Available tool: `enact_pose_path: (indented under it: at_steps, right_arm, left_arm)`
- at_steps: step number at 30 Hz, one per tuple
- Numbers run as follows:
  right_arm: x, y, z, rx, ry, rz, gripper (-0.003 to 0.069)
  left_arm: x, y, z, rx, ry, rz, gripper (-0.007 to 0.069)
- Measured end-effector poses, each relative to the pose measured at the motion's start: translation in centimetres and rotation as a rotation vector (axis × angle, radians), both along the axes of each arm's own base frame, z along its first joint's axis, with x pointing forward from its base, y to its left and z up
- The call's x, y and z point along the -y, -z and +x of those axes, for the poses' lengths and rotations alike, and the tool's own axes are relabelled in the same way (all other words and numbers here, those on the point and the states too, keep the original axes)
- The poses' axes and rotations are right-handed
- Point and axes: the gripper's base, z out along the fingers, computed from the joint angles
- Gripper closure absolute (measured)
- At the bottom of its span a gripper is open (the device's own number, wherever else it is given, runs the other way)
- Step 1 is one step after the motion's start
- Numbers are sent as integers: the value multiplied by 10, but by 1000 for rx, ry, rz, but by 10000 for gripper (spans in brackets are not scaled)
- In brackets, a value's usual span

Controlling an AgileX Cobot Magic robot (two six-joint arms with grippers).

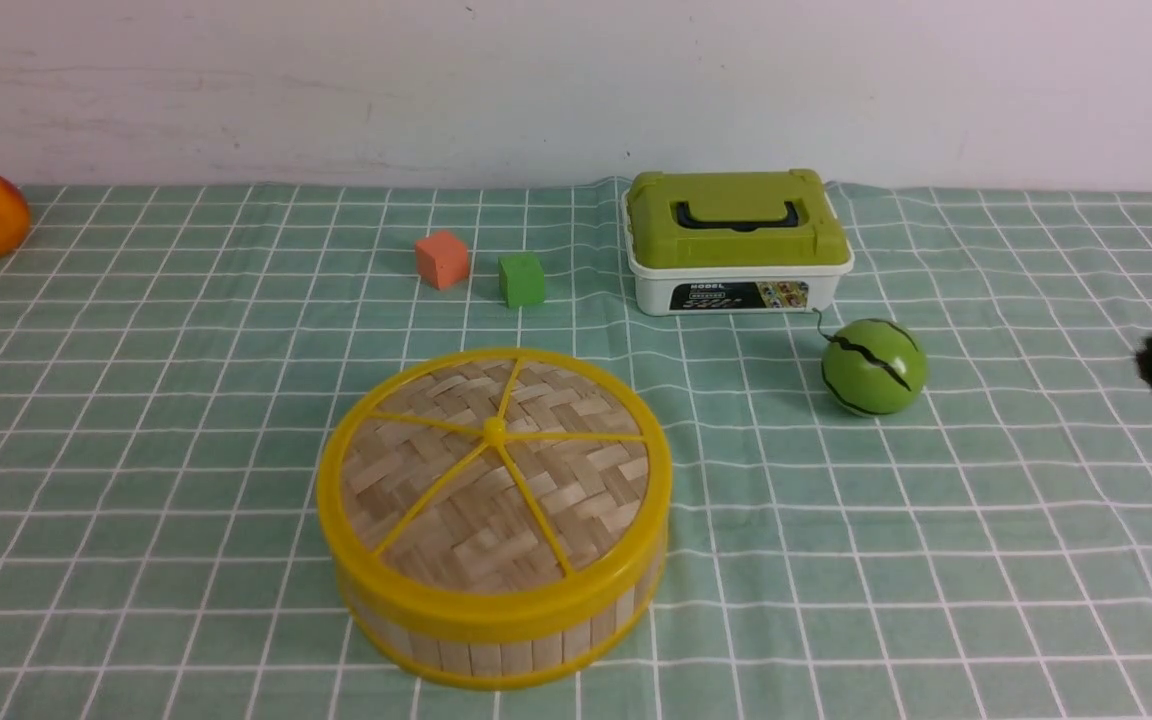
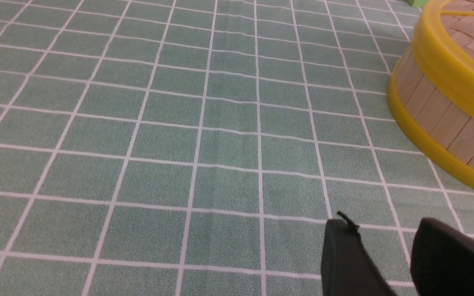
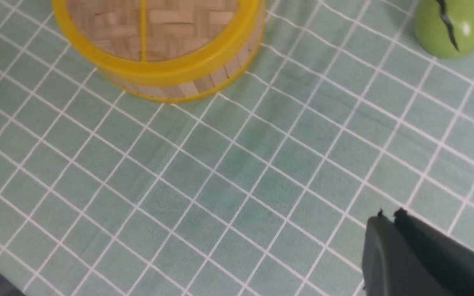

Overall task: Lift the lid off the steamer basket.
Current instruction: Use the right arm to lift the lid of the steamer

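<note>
**Lid seated, both pincers clear of it**

The lid sits flat on the steamer basket, on the green checked worktop. The right pincer is closed tip to tip on nothing; the basket lies well apart from it, to its left. The left pincer stands partly open and empty, with the basket wall near it.

The lid looks light and fairly stiff: thin woven bamboo braced by yellow spokes and a plastic rim. The small centre knob is probably the best hold, though it is smooth and may slip. The basket also seems light, so it could lift along with the lid.
</note>
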Motion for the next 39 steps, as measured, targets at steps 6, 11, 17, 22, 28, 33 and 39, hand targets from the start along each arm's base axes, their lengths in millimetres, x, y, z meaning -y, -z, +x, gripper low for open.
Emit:
enact_pose_path:
  at_steps: [6, 11, 17, 22, 28, 33, 39]
  right_arm:
    - [-85, 8, 59, 0, -141, -211, 657]
    - [-144, 25, 89, 9, -220, -260, 655]
    - [-207, 58, 121, -11, -269, -257, 622]
    - [-236, 87, 143, -43, -240, -245, 524]
    - [-254, 126, 161, -107, -208, -241, 312]
    - [-266, 141, 164, -145, -215, -172, 226]
    - [-271, 151, 164, -168, -220, -146, 274]
  left_arm:
    - [0, 0, 0, 0, 0, 0, 386]
    - [0, 0, 0, 0, 0, 0, 386]
    - [0, 0, 0, 0, 0, 0, 386]
    - [0, 0, 0, 0, 0, 0, 386]
    - [0, 0, 0, 0, 0, 0, 386]
    - [0, 0, 0, 0, 0, 0, 386]
    - [0, 0, 0, 0, 0, 0, 386]
